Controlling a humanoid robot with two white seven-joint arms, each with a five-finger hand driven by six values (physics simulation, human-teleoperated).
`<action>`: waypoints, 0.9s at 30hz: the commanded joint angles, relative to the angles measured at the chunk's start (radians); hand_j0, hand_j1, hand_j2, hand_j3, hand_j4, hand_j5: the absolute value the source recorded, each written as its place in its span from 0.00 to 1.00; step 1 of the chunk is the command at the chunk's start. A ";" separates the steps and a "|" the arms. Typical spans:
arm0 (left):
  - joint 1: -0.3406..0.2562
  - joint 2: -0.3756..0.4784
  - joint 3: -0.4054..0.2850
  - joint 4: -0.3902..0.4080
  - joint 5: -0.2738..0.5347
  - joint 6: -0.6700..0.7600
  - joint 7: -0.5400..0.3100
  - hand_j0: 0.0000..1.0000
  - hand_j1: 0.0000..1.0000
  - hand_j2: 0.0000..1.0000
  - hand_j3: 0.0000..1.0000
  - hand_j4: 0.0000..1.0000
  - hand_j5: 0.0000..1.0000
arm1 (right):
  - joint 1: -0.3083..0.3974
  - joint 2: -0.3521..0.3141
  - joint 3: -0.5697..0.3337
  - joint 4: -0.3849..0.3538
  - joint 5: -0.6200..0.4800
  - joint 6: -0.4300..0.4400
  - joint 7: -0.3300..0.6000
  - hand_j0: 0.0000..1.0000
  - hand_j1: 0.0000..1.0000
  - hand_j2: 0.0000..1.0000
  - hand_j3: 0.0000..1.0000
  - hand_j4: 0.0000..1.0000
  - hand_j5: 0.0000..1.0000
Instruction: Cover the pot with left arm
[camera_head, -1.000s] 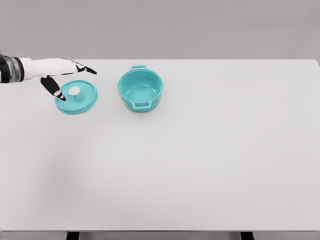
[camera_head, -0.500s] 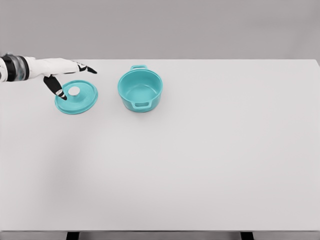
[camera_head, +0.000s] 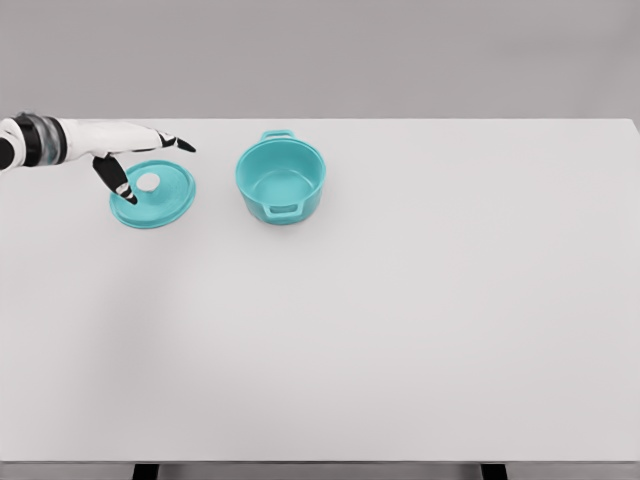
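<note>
While the left hand (camera_head: 128, 150) reaches in from the left edge of the head view, its fingers are spread and hold nothing. The long fingers point away to the right, stretched out above the far rim of the teal lid (camera_head: 153, 194), and the thumb (camera_head: 112, 176) angles down toward the lid's near-left part, its tip just beside the white knob (camera_head: 148, 182). Whether the thumb tip actually touches the lid cannot be told. That lid lies flat on the white table (camera_head: 400, 320), directly beneath the hand. Further to the hand's right, apart from the lid, the teal pot (camera_head: 281, 180) stands upright and uncovered, one handle facing the camera
</note>
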 joint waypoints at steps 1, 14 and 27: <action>0.000 -0.005 0.002 0.009 -0.004 0.003 0.000 1.00 1.00 1.00 1.00 1.00 1.00 | 0.000 0.000 0.000 0.000 0.000 0.000 0.000 1.00 1.00 1.00 1.00 1.00 1.00; -0.005 -0.003 0.001 0.012 -0.009 0.003 0.000 1.00 1.00 1.00 1.00 1.00 1.00 | 0.000 0.000 0.000 0.000 0.000 0.000 0.000 1.00 1.00 1.00 1.00 1.00 1.00; -0.006 -0.025 0.010 0.042 -0.024 0.008 0.000 1.00 1.00 1.00 1.00 1.00 1.00 | 0.000 0.000 0.000 0.000 0.000 0.000 0.000 1.00 1.00 1.00 1.00 1.00 1.00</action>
